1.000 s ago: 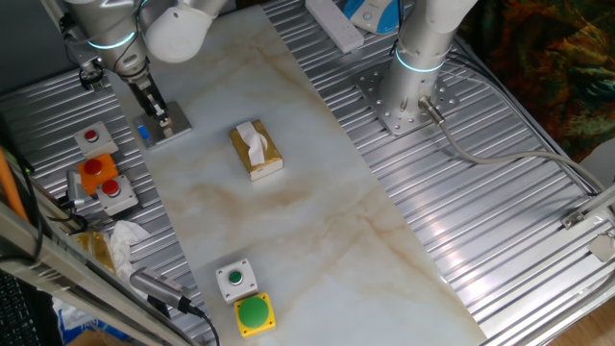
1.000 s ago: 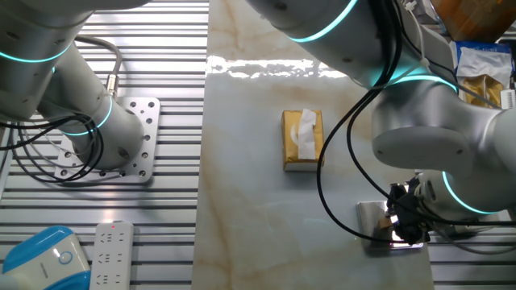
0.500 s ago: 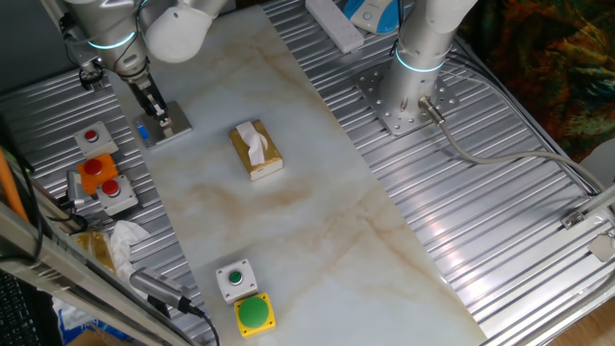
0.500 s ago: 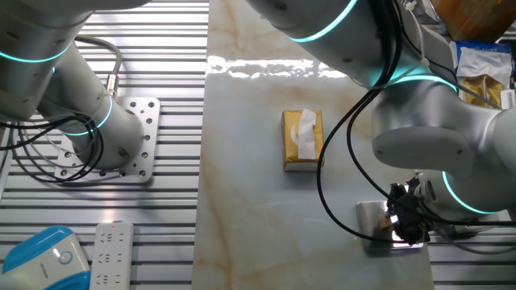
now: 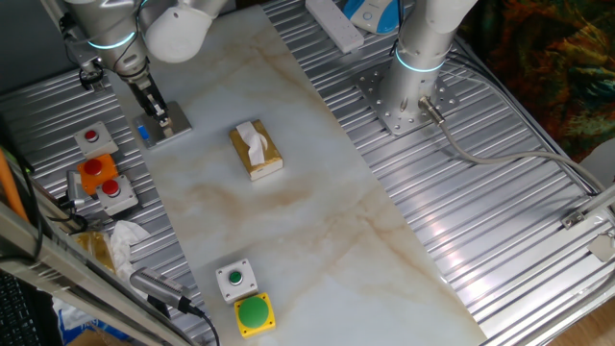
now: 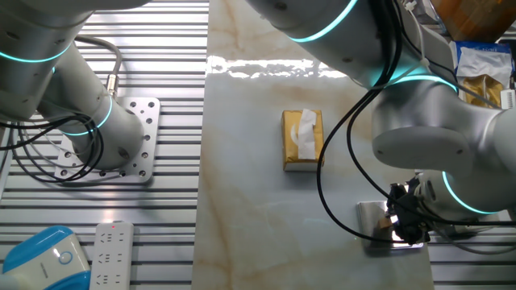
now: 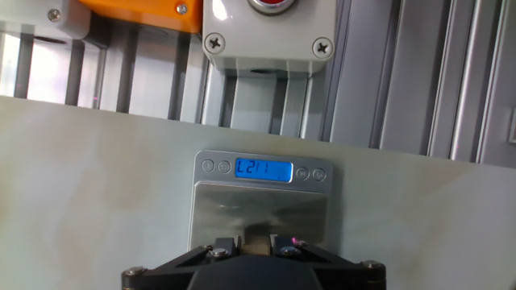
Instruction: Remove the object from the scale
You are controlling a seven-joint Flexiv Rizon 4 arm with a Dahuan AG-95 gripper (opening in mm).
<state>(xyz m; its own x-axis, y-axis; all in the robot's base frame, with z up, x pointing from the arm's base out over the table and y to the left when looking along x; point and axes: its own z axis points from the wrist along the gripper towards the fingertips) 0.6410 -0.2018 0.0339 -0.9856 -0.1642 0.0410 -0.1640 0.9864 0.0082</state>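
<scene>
The object is a tiny tan block, and only a small bit of it shows in the hand view. It sits on the scale, right between the two fingers of the end effector. The fingers are down on both sides of the block, very close to it, and they look closed on it, but the block is mostly hidden, so this is a best guess. The scale's blue screen is lit and shows a number, so it seems some weight is on the plate.

So the job is not done. The block has not left the scale. What is left is to lift the block up and put it down somewhere off the scale, on the tabletop.

In one fixed view the end effector is low over the scale near the edge of the tabletop. A tissue box stands well apart in the middle. A grey box with a red button sits just past the scale.
</scene>
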